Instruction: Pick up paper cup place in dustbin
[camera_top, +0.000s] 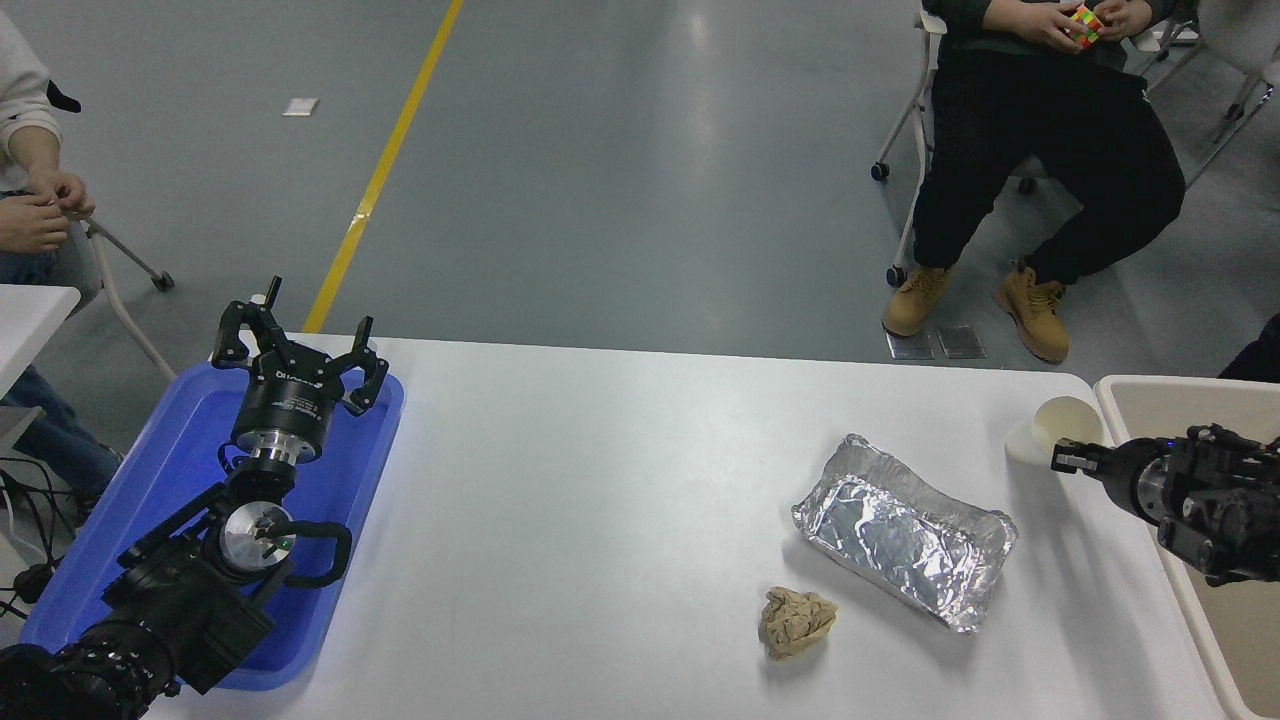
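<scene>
White table (620, 480), paper cup (1062, 424) tilted, right gripper (1062, 459) jaws clenched on its rim.

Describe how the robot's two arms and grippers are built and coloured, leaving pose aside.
Both arms are black. The left gripper has several thin, curved black fingers on a black cylindrical body bearing small white lettering, above a polished silver wrist ring and a round silver joint cap with a tiny green light; black cable loops beside it. The right gripper has slim black fingers with pale tips and a silvery collar.

Cup (1062, 425): matt white paper. Tray (905, 530): crinkled shiny foil. Ball (796, 621): crumpled brown paper. Blue tray (180, 455): glossy plastic. Bin (1160, 395): smooth beige plastic. Table (600, 520): smooth white.
</scene>
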